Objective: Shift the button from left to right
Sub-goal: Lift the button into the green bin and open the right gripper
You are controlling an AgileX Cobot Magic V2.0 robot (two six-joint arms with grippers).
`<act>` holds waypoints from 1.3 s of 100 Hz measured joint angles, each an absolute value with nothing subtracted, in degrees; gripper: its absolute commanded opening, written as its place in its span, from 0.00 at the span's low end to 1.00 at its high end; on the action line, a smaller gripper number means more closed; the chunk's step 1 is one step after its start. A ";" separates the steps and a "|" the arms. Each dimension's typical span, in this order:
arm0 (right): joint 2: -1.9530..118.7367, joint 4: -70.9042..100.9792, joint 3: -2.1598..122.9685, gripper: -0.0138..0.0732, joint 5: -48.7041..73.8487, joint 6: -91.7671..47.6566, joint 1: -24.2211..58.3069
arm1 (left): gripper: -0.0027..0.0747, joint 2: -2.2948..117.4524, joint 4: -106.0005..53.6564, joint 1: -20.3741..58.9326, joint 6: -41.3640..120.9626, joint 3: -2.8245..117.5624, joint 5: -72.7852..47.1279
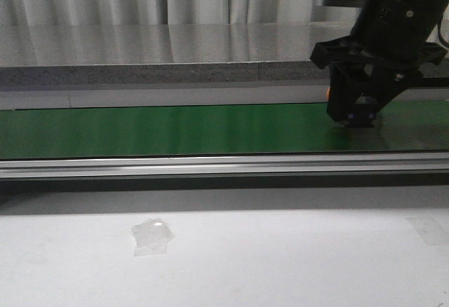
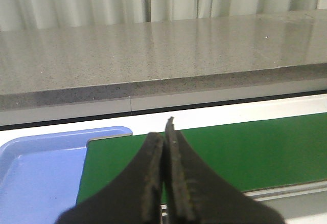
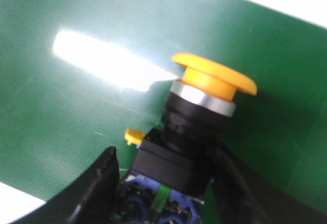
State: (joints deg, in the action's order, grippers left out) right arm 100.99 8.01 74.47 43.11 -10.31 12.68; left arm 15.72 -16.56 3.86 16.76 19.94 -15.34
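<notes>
Button (image 3: 204,111) is seen at centre of the right wrist view, its black boxy body pinched between the two dark fingers of the right gripper (image 3: 163,183), with the round yellow-orange cap tilted toward the upper right of that frame. In the front view the right gripper (image 1: 358,114) is placed at the right of the frame, low over the green belt (image 1: 175,128); only a sliver of orange is visible beside it there, and whether the button touches the belt cannot be told. The left gripper (image 2: 164,183) is pressed together on nothing, at the bottom of its own view, above the belt's end and beside a blue tray (image 2: 36,168). Slippage is judged the chief risk: the body is gripped low and the cap overhangs, so the button could roll on its rounded cap once released at a tilt. The belt is smooth and glossy, the cap hard plastic over a metal collar, the ledge (image 2: 153,55) behind speckled grey stone.
</notes>
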 measured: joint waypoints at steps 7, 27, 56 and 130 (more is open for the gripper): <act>100.01 6.60 75.43 0.36 44.16 -10.31 11.26 | 0.01 15.72 -16.56 3.86 16.76 19.94 -15.34; 96.58 2.88 76.51 0.36 44.19 -10.31 2.39 | 0.01 15.72 -16.56 3.86 16.76 19.94 -15.34; 95.94 -2.16 76.51 0.36 43.95 -12.59 -11.76 | 0.01 15.72 -16.56 3.86 16.76 19.94 -15.34; 106.36 -2.24 76.51 0.36 39.40 -18.13 -22.16 | 0.01 15.72 -16.56 3.86 16.76 19.94 -15.34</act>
